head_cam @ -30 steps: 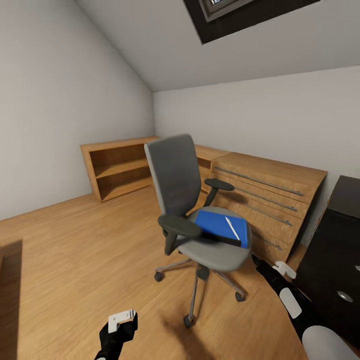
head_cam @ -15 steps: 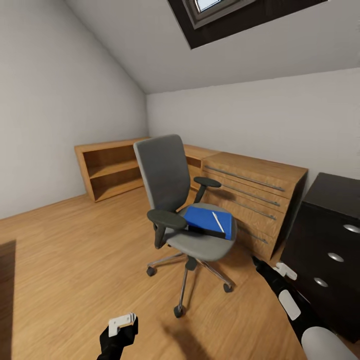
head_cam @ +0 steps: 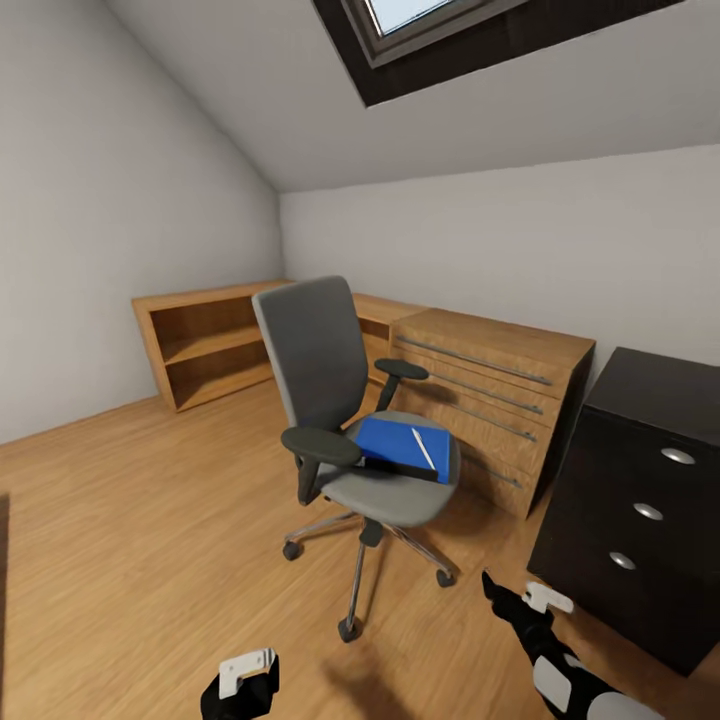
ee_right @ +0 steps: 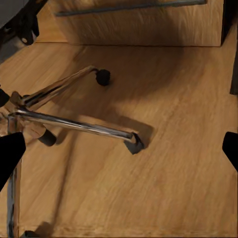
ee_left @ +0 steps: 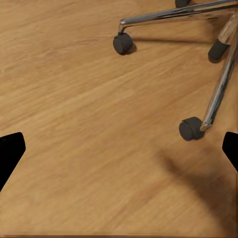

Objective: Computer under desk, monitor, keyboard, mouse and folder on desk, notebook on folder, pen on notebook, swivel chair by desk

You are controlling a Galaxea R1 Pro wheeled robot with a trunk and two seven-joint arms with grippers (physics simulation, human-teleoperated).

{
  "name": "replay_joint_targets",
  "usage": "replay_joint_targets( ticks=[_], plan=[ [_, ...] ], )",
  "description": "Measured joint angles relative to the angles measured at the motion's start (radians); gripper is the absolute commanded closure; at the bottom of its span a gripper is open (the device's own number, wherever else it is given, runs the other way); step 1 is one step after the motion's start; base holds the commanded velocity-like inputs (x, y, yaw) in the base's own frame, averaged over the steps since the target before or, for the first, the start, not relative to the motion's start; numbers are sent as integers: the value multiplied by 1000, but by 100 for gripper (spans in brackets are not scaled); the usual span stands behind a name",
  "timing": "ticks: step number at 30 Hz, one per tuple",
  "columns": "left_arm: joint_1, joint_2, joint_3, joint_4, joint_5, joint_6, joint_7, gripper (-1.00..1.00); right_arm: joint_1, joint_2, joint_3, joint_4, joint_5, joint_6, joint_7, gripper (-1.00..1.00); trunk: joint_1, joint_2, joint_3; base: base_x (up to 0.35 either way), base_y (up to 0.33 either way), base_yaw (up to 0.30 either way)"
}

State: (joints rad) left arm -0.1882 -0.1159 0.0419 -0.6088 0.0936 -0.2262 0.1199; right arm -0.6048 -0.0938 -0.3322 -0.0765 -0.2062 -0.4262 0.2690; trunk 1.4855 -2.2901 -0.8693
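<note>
Folder (head_cam: 400, 444) on swivel chair (head_cam: 345, 400) seat, frame centre; table (head_cam: 640, 500) right edge. Both tools spread, empty. I'd roll closer, approach right tool (head_cam: 505, 592) flat, pinch folder's near edge.

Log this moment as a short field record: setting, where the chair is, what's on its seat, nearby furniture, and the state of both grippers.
setting: attic bedroom, sloped ceiling with skylight, wooden floor
swivel chair: standing on the floor in front of the wooden drawer cabinet
on seat: blue folder with a thin white pen-like stick on top
desk: black drawer unit, three round knobs, right of the cabinet
other furniture: low open wooden shelf by the far wall
left gripper: open, holding nothing, low over floor
right gripper: open, holding nothing, near chair base
</note>
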Motion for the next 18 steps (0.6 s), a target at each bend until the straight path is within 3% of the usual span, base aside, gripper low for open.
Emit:
replay_joint_targets(
  ticks=[3, 6, 10, 15, 18],
  plan=[
    [0, -2, 1, 3, 0, -1, 2, -100, 1, 8, 2, 47, 62, -33, 0, -100, -12, 21, 10, 0, 0, -6],
    [0, 1, 2, 20, 0, -11, 4, -100, 3, 17, 3, 72, 95, -54, 0, -100, -23, 42, 19, 0, 0, -2],
    [6, 8, 7, 79, 6, -64, 5, -100, 12, 26, 9, 89, 111, -67, -6, -100, -38, 70, 31, 0, 0, 0],
    [34, 0, 9, 107, 6, -58, 6, -100, 41, 54, 20, 93, 122, -60, -15, -100, -57, 105, 47, 0, 0, 0],
    [45, 9, 7, 124, 6, -60, 4, -100, 57, 56, 20, 92, 121, -58, -7, -100, -69, 126, 57, 0, 0, 0]
  ],
)
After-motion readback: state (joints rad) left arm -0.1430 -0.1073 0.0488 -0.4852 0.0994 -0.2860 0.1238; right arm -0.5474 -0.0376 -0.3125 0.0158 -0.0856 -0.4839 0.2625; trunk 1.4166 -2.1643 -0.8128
